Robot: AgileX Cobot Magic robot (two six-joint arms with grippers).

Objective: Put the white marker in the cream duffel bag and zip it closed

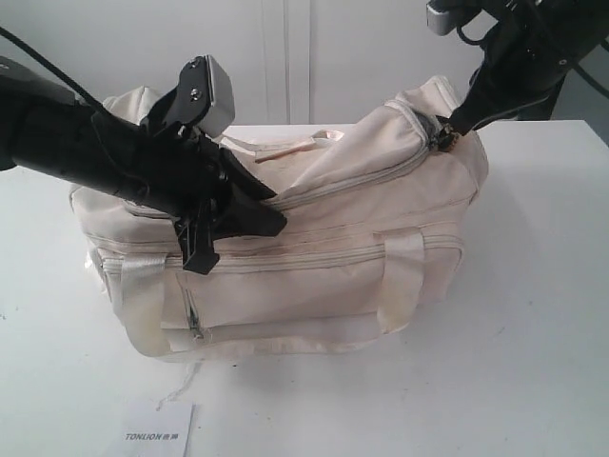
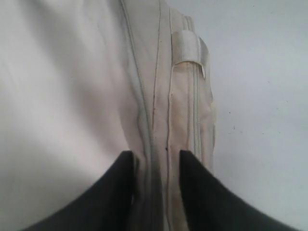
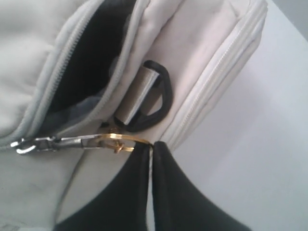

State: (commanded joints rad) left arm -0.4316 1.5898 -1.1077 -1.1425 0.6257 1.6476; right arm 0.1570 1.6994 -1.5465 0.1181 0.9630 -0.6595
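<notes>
- Exterior: bag [image 1: 314,276] sits on white table [image 1: 533,362], front pocket facing the camera, top flap raised toward its right end.
- Left gripper [image 1: 271,221] is down on the bag's top front edge, left of the middle, fingertips at the zipper line.
- Right gripper [image 1: 457,126] is at the bag's upper right end, tips at the pull [image 1: 443,138].
- Card [image 1: 157,433] lies on the table in front of the bag, apart from it.
- Marker not visible in any view; cannot tell where it is.
- Left wrist: left gripper [image 2: 155,156] has its two black fingers on either side of a ridge of bag [image 2: 72,96] fabric with a seam on it. The cloth shows between the fingertips but is not clamped.
- Strap [image 2: 187,45] loop shows further along the bag, table [image 2: 260,96] beside it.
- Right wrist: right gripper [image 3: 150,146] has its fingers pressed together, pinching the gold ring of the pull [image 3: 115,139].
- The pull runs to the silver slider [image 3: 33,143]. The zipper past it gapes open, with dark lining [image 3: 91,53] showing.
- Black end ring [image 3: 161,96] hangs on the bag [image 3: 202,43] just beside the pull.
</notes>
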